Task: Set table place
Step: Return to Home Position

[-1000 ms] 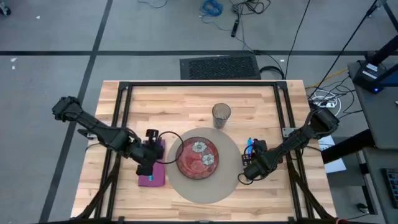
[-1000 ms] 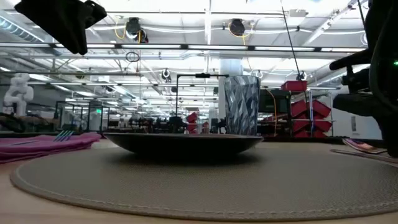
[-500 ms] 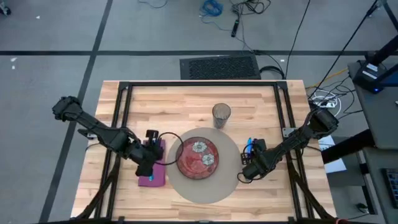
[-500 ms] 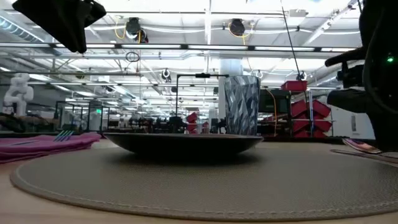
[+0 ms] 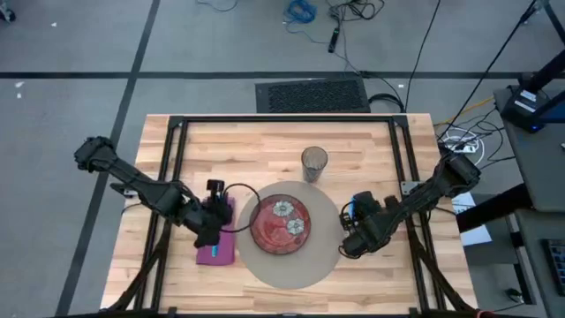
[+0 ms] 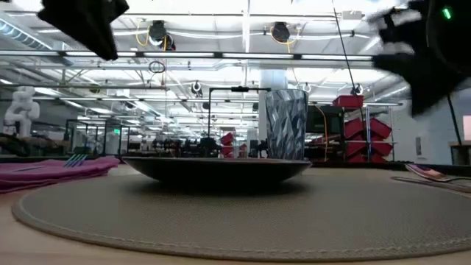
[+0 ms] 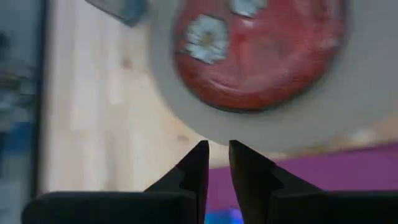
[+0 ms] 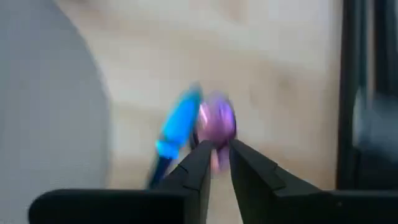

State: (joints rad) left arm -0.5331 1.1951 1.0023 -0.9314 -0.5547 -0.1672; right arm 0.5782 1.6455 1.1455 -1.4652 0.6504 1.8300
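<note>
Right of the red plate (image 5: 281, 223), at the rim of the round mat (image 5: 291, 272), the right claw (image 5: 350, 246) hangs low over the bench (image 5: 265, 146). Its fingers are drawn almost together, with only a slit between them and nothing held. Its wrist view looks down on the blue knife (image 8: 178, 121), which lies on bare wood right of the plate. Something purple lies against the knife, too blurred to name.

From above, the knife lies just beyond the claw on the side toward the cup (image 5: 314, 162). Its long axis runs roughly along the plate's right flank, and the right arm's forward link passes close over it. My judgement is that any retreat of this arm turns on that closeness. It should rise first, then draw back away from the plate, so nothing brushes the knife.

Left of the plate, the left claw (image 5: 219, 231) points at it from above the purple napkin (image 5: 216, 253), likewise nearly closed and empty. It is well apart from the knife.
</note>
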